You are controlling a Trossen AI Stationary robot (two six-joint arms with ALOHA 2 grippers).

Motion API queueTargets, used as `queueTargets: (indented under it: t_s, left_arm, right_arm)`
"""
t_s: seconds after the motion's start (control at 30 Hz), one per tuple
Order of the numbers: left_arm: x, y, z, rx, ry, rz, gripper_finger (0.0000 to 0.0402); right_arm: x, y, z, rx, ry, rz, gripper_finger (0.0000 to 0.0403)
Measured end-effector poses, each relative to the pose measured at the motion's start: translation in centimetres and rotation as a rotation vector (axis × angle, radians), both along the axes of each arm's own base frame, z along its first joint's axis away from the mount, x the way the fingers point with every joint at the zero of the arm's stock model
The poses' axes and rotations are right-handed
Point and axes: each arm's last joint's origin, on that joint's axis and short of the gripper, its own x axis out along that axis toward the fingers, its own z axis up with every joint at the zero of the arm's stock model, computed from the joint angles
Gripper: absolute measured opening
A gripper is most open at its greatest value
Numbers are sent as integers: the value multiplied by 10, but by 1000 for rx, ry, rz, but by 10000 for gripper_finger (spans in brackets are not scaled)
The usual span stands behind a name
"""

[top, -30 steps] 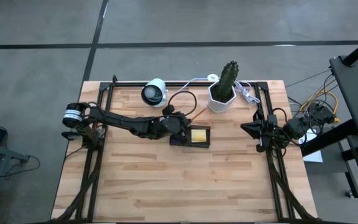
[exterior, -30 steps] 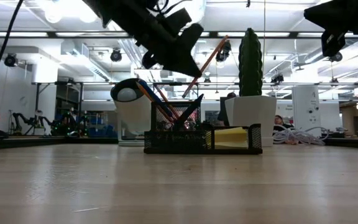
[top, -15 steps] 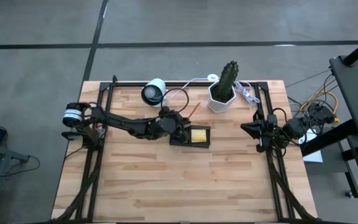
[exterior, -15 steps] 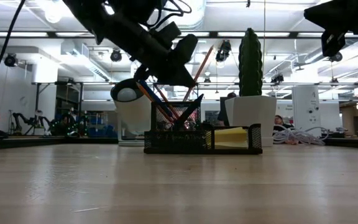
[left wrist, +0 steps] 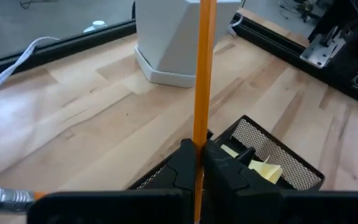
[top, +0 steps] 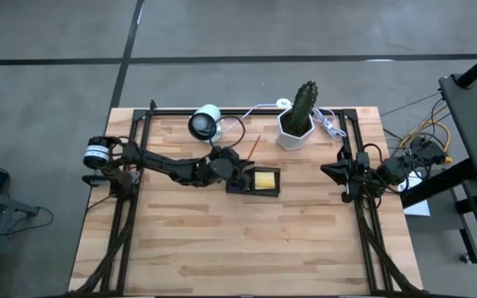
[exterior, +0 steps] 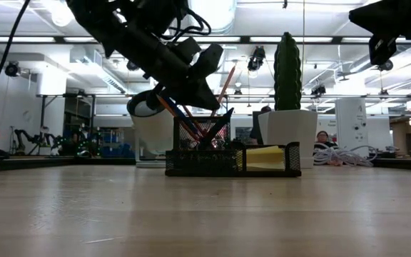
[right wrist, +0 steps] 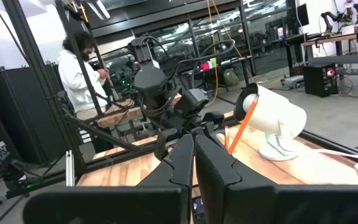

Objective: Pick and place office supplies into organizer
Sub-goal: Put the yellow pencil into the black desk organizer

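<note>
- Left wrist view alone shows the grip: the left gripper has its fingers clamped on an orange pencil, above the black mesh organizer that holds the yellow sticky-note pad.
- Low view shows pens standing slanted in the organizer's left compartment.
- High view places the organizer mid-surface, bare wood in front, the white cactus pot behind.
- Right gripper, fingers pressed together and empty, hangs at the right edge.
</note>
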Motion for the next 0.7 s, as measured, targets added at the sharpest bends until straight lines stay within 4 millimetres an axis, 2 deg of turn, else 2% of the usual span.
queueTargets:
  t_s: [0.3,0.7]
  left_arm:
    - [-1,0,-3,-39,-13,8,0]
    - [-1,-1,-5,141,117,-101,10]
  right_arm:
    - [0,0,0,-1,1,-1,8]
    - [0,0,0,-4,2,-1,8]
